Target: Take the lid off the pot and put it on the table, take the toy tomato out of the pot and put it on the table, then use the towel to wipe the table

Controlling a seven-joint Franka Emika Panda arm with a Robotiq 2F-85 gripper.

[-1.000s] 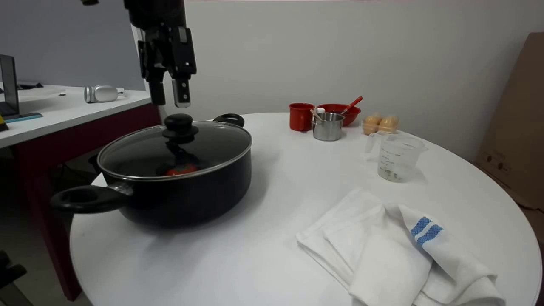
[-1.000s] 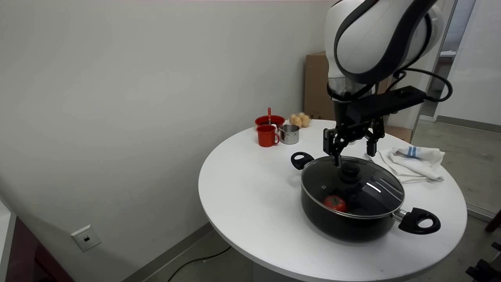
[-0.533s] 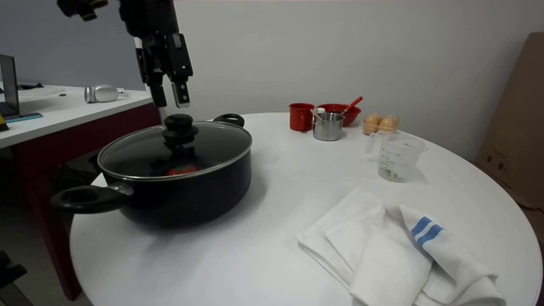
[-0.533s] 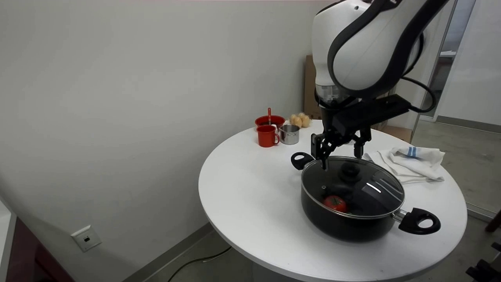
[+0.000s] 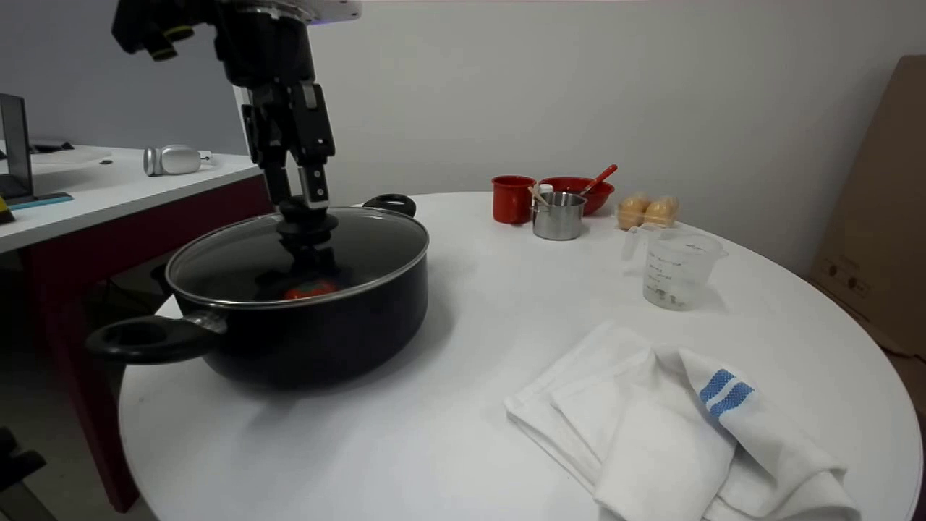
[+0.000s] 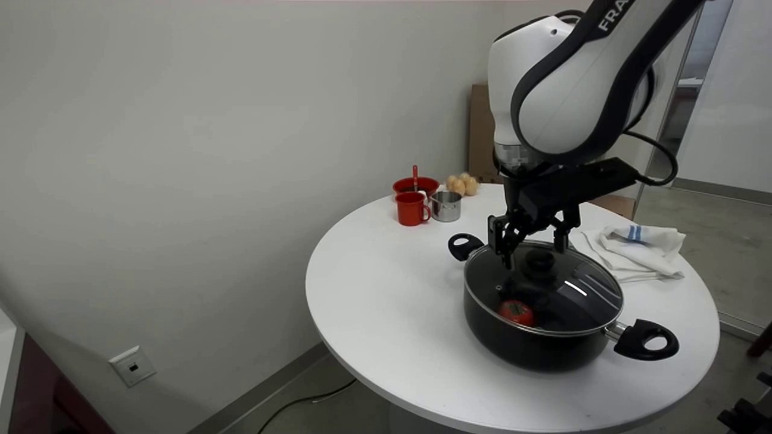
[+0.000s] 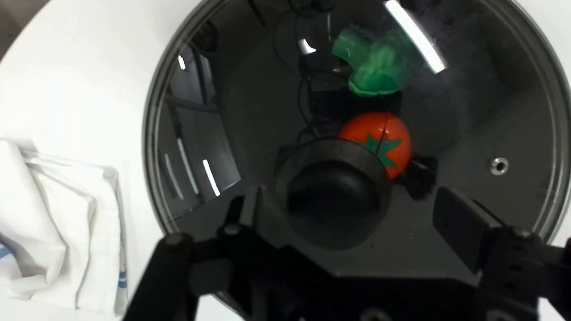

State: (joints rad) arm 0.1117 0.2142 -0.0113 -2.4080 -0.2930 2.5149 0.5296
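Observation:
The glass lid (image 6: 582, 313) with its black knob (image 7: 337, 187) rests on the black pot (image 5: 347, 340). Through the glass shows the toy tomato (image 7: 379, 133), inside the pot. My gripper (image 7: 354, 209) stands open over the lid. In the wrist view the knob lies between the fingers, nearer the left one, with a gap on each side. In an exterior view the fingertips (image 5: 315, 189) overlap the knob's top; whether they touch it I cannot tell. A white towel (image 5: 665, 434) with blue stripes lies crumpled on the round white table (image 6: 386, 313), apart from the pot.
A green toy (image 7: 377, 62) is also inside the pot. Loop handles (image 5: 152, 340) stick out on both sides of the pot. Farther back stand a red mug (image 5: 512, 199), a steel cup (image 5: 559, 218), a red bowl (image 5: 599, 199), eggs (image 5: 647, 211) and a clear measuring cup (image 5: 678, 271).
My gripper has come down toward the lid's knob, after a sideways shift that has partly reversed. Its fingers remain apart. Lid, pot, tomato and towel have not moved.

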